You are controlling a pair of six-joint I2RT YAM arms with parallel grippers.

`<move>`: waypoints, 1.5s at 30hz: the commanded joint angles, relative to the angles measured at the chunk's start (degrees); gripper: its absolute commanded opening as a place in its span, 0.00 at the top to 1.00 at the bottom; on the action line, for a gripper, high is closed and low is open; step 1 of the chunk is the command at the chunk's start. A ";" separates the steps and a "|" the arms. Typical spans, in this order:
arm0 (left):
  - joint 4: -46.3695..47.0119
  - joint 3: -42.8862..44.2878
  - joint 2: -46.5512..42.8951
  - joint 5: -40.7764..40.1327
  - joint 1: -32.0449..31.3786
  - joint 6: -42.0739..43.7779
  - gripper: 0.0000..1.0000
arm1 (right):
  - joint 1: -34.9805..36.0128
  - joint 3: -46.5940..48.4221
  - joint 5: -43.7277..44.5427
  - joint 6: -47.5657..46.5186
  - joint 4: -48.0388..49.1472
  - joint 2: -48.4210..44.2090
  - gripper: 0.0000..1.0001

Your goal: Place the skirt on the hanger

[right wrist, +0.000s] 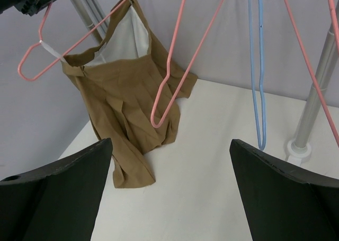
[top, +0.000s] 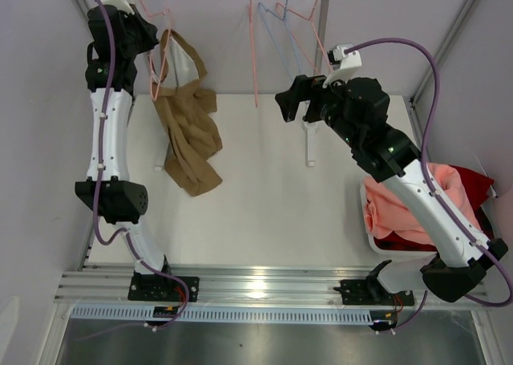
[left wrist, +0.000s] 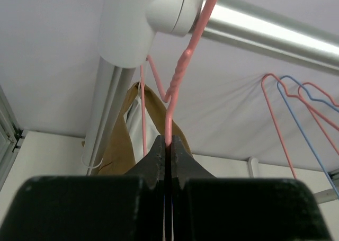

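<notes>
- Surface [top: 272, 188]: plain white and matte. Its near edge is plain to see in the top view.
- Skirt [right wrist: 127, 98]: tan-brown pleated cloth with a pale grey lining showing at the open waist. It is at the back left of the surface. The waist is up on the hanger, and the hem hangs down in loose folds. The left wrist view shows only a strip of it behind the gripper.
- Basket [top: 370, 235] at the right edge: mostly covered by the right arm. A salmon-pink cloth [top: 397, 208] spills over it, with a dark red cloth [top: 474, 182] behind. It shows in the top view only.
- Rail [left wrist: 265, 29]: shiny metal tube going into a white plastic joint [left wrist: 143, 24]. It runs just below the top edge of the top view.
- Hanger [right wrist: 32, 66]: thin salmon-pink wire, tilted, carrying the skirt's waist. Its hook is over the rail beside the joint, which shows clearly only in the left wrist view.
- Spare hangers on the rail: a pink hanger [right wrist: 175, 77] in front of the skirt and a light blue hanger [right wrist: 259, 82]. More pink wire at the right edge is cut off.
- Left gripper [left wrist: 168, 145]: clenched tight on the hanger wire just under the twisted neck. It is hard to pick out in the top view.
- Right gripper [right wrist: 170, 141]: released, jaws spread wide and holding nothing. It is over the middle of the surface, facing the skirt and well apart from it.
</notes>
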 commanded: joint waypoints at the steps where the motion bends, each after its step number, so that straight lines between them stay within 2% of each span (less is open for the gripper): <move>1: 4.39 -0.45 -0.67 1.49 0.13 -0.09 1.00 | -0.16 -0.56 -0.47 0.80 2.00 -1.56 0.00; 7: 3.07 -1.06 0.04 3.15 0.13 0.17 1.00 | -0.24 -2.31 -0.12 1.07 1.83 -2.53 0.01; 11: 2.90 -5.61 -1.72 2.98 0.13 -0.88 0.99 | -0.33 -3.54 0.40 0.98 1.48 -2.88 0.01; 12: 2.81 -6.24 -2.25 2.63 0.13 -1.32 0.96 | -0.33 -3.98 0.40 1.06 1.30 -3.05 0.01; 13: 2.89 -6.86 -2.77 2.54 0.13 -1.41 0.86 | -0.33 -4.25 0.40 1.07 1.30 -3.14 0.01; 17: 5.35 -14.31 -7.60 2.54 -0.13 -1.85 0.58 | -0.42 -4.60 0.40 1.15 0.34 -3.58 0.01; 19: 5.71 -15.73 -8.84 2.45 -0.57 -1.59 0.51 | -0.42 -4.69 0.84 1.15 -0.45 -4.02 0.01; 21: 5.53 -16.53 -10.59 2.63 -1.71 -1.24 0.50 | -0.59 -4.78 1.19 1.33 -1.59 -4.37 0.01; 25: 4.04 -17.76 -14.81 -1.75 -7.59 3.07 0.29 | -1.12 -5.30 3.04 3.00 -4.76 -4.81 0.01; 33: 3.51 -29.52 -29.83 -7.11 -12.17 3.08 0.28 | -2.00 -8.73 7.87 5.81 -13.01 -5.52 0.01; 36: 4.65 -37.78 -37.74 -6.51 -13.31 2.20 0.29 | -2.09 -10.31 8.84 7.22 -15.66 -5.43 0.01; 40: 4.48 -47.97 -46.44 -7.73 -14.11 2.54 0.29 | -2.18 -14.35 7.88 8.80 -15.84 -6.39 0.01; 45: 1.58 -53.79 -53.82 -8.18 -14.11 3.25 0.29 | -2.35 -18.57 5.15 10.03 -13.29 -7.97 0.00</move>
